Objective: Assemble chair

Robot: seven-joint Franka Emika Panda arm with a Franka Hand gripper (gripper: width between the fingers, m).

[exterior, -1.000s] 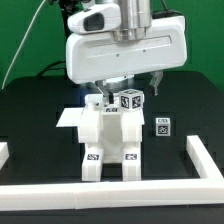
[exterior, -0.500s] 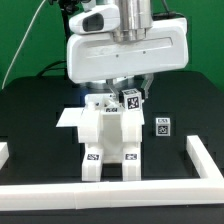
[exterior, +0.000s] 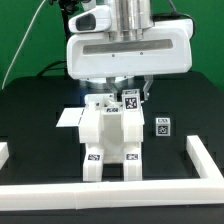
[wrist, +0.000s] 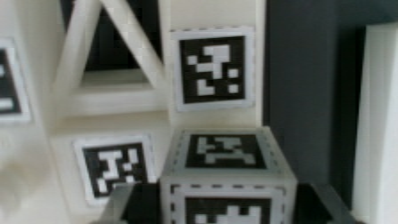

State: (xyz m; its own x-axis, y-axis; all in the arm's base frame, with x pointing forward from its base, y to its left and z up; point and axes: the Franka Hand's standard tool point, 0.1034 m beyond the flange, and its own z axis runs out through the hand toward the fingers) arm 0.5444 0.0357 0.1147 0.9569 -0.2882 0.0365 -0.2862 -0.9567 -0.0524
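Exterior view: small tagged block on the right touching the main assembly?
No, bare black table separates the small tagged block from the main assembly.

Tagged block (wrist: pixel 222 165) before chair frame (wrist: pixel 107 105) (blurred).

No words, numbers or brand names can be read anywhere. The only signs are square black-and-white tags (wrist: pixel 214 65) on the chair (exterior: pixel 108 135) pieces. One more tag sits on a small loose piece (exterior: pixel 161 126) to the exterior view's right of the chair.
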